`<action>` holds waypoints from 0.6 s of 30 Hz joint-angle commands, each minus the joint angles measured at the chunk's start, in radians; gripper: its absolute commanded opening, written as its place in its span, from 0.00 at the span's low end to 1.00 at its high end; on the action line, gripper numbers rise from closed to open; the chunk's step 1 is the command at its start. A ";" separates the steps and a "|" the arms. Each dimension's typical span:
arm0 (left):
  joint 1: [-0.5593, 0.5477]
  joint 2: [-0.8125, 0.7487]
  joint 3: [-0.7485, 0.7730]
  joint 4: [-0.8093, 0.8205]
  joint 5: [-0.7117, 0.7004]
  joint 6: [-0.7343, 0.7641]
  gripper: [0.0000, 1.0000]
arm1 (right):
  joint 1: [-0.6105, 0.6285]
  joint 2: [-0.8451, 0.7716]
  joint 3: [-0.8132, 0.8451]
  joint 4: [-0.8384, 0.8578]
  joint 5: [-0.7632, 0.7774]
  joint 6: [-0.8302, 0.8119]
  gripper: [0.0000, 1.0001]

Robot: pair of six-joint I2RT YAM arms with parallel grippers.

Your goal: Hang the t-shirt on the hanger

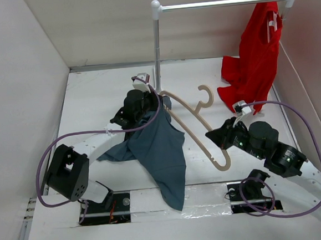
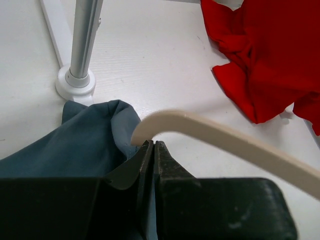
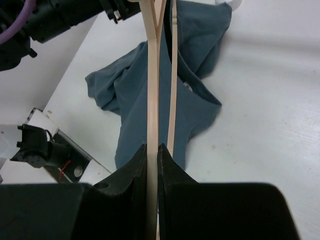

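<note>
The blue-grey t-shirt (image 1: 162, 147) hangs in a bunch from my left gripper (image 1: 158, 106) down to the table's near edge. My left gripper (image 2: 152, 145) is shut on a fold of the t-shirt (image 2: 75, 150) near its top. The cream hanger (image 1: 198, 143) lies tilted between the arms, its hook toward the red garment. One tip of the hanger (image 2: 225, 137) touches the shirt fold right at my left fingertips. My right gripper (image 1: 220, 136) is shut on the hanger's arm (image 3: 152, 90), gripper point (image 3: 152, 147), with the t-shirt (image 3: 195, 100) spread below it.
A silver rail (image 1: 223, 2) with white ball ends stands at the back on a post (image 2: 82, 45). A bright red garment (image 1: 255, 57) hangs from its right end and pools on the table (image 2: 270, 55). White walls close in left, back and right.
</note>
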 commanded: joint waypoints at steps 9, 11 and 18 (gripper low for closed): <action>0.021 -0.067 0.087 0.003 -0.073 0.007 0.00 | 0.154 -0.054 0.091 -0.182 0.149 0.123 0.00; 0.021 -0.078 0.084 0.008 -0.074 0.007 0.00 | 0.154 -0.059 0.125 -0.227 0.144 0.134 0.00; 0.021 -0.088 0.072 0.017 -0.035 -0.010 0.00 | 0.154 -0.071 0.110 -0.212 0.076 0.129 0.00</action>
